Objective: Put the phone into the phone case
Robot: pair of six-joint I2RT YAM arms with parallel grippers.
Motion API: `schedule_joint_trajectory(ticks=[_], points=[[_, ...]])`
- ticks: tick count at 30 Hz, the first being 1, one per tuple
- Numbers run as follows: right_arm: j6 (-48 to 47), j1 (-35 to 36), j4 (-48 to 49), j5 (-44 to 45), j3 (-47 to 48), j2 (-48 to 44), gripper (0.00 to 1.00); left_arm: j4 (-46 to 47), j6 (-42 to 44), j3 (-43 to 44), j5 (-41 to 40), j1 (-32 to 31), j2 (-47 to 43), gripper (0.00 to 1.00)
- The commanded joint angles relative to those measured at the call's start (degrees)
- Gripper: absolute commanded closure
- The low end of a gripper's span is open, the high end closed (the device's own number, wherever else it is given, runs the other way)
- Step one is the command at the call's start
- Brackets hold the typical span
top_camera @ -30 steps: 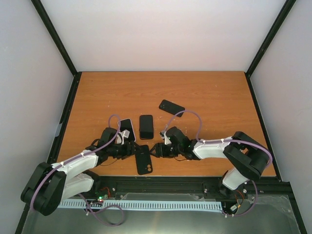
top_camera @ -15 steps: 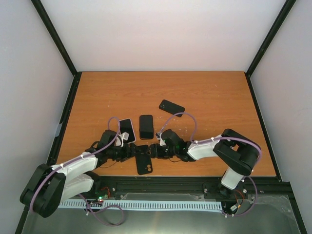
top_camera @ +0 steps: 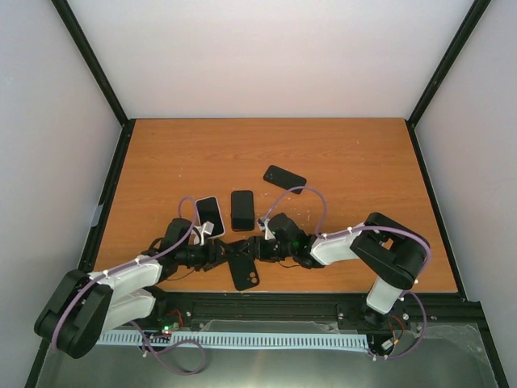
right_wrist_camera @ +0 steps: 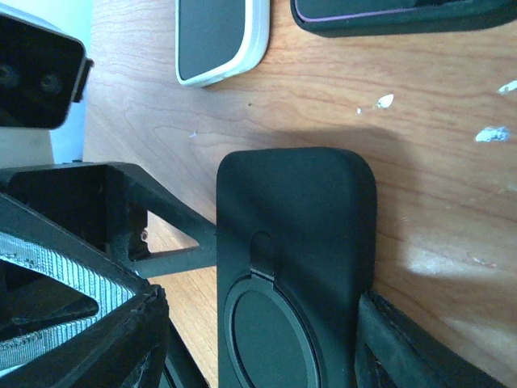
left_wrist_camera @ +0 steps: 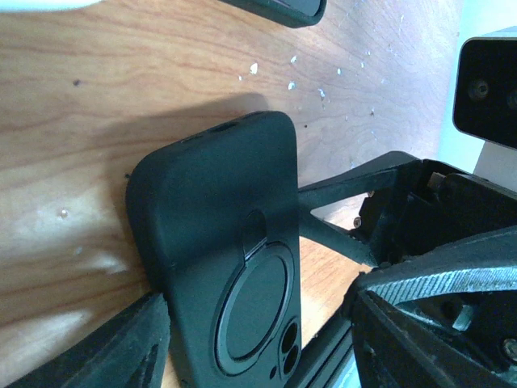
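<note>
Overhead and wrist views of two arms meeting at the near edge of the table (top_camera: 363,153). The black phone case (top_camera: 245,273) lies back-up, its ring and camera cut-out showing, between the two grippers. The left gripper (top_camera: 226,254) and the right gripper (top_camera: 253,248) each reach over the case's far end from opposite sides.

In the left wrist view the case (left_wrist_camera: 234,234) sits between that gripper's fingers (left_wrist_camera: 121,347). The jaws are spread wider than the case: one finger touches its edge and the other stands clear. A finger of the right gripper presses the opposite edge.

The right wrist view mirrors this. The case (right_wrist_camera: 295,234) sits between spread fingers (right_wrist_camera: 420,347), one against its edge, while a finger of the left gripper touches the other side. Neither gripper is clamped on the case.

The shadow beyond the case's far end suggests that end may be raised off the wood, though this is not certain.

The white-rimmed phone (top_camera: 210,216) lies screen-up just beyond the left gripper, apart from the case. A dark handset (top_camera: 242,210) lies beside it, and another dark handset (top_camera: 284,178) lies farther back
</note>
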Motion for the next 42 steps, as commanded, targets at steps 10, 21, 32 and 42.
schedule_joint_trajectory(ticks=[10, 21, 32, 42], points=[[3.2, 0.0, 21.3, -4.3, -4.4, 1.2, 0.39, 20.0, -12.8, -1.6, 10.5, -0.4, -7.3, 0.39], [2.2, -3.4, 19.2, -3.4, -5.9, 1.8, 0.42, 13.1, -8.0, 5.1, 7.0, -0.8, -1.7, 0.39], [-4.9, -0.3, -4.5, 1.7, -2.0, -6.0, 0.42, -13.2, -2.1, 7.7, -4.2, -0.8, -3.2, 0.21], [-4.1, 2.3, -8.3, 3.1, 1.4, -1.5, 0.42, -8.3, -3.5, 1.9, -3.4, -0.8, -2.7, 0.20]])
